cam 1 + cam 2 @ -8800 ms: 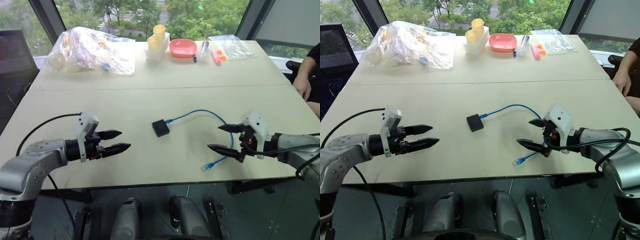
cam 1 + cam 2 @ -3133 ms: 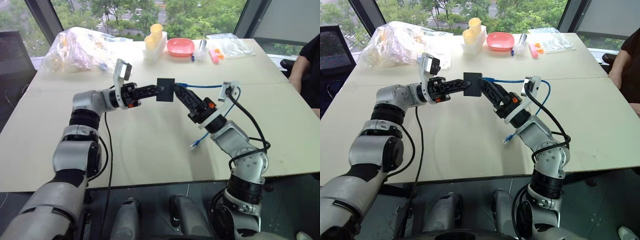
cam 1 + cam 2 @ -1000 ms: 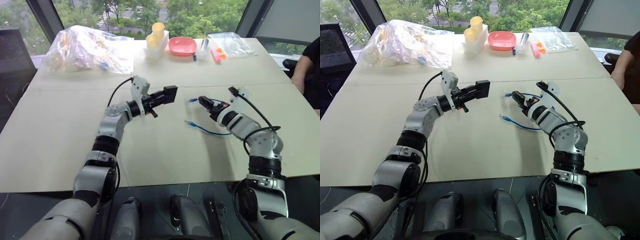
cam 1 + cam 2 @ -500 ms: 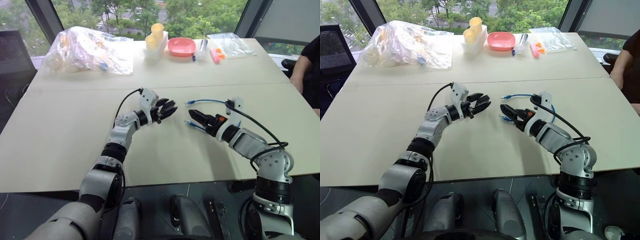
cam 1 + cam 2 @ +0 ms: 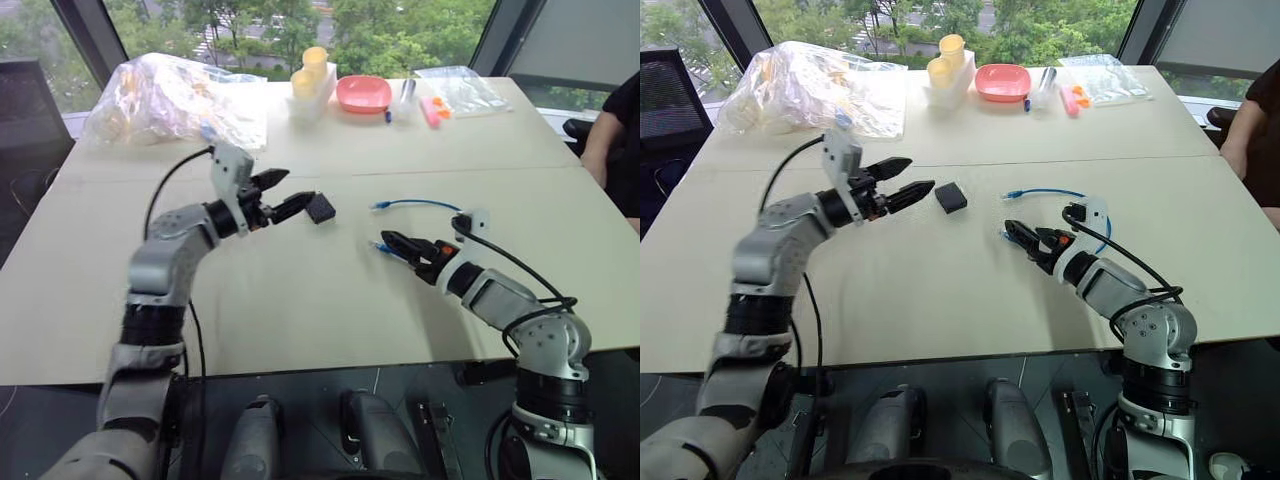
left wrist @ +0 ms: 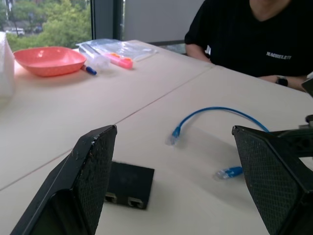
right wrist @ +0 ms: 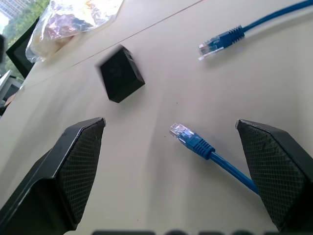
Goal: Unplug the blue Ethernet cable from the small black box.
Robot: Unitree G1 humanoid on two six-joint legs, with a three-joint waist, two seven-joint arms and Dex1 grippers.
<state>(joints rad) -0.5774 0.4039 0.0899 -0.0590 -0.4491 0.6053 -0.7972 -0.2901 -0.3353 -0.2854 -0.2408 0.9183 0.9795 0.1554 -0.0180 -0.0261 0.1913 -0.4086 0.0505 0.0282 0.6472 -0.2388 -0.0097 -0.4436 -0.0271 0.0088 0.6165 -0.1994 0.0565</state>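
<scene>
Small black box: lies on the counter, near its middle, just past the tips of the left gripper, apart from them. No plug in it. The left wrist view shows two ports in the box's near edge; the head views do not show these.

Blue Ethernet cable: lies loose on the counter to the right of the box, well apart from it. One clear plug rests nearer the box; the other plug lies just ahead of the right gripper. In the head views the right arm hides the middle of the cord's curve.

Left gripper: arm reaches in from the left, pointing roughly level toward the box; jaws wide, holding nothing.

Right gripper: arm reaches in from the right, low over the counter, pointing toward the box; jaws wide, holding nothing.

Also seen: a person in a black shirt at the counter's right edge; pink bowl and plastic bag at the far side.
</scene>
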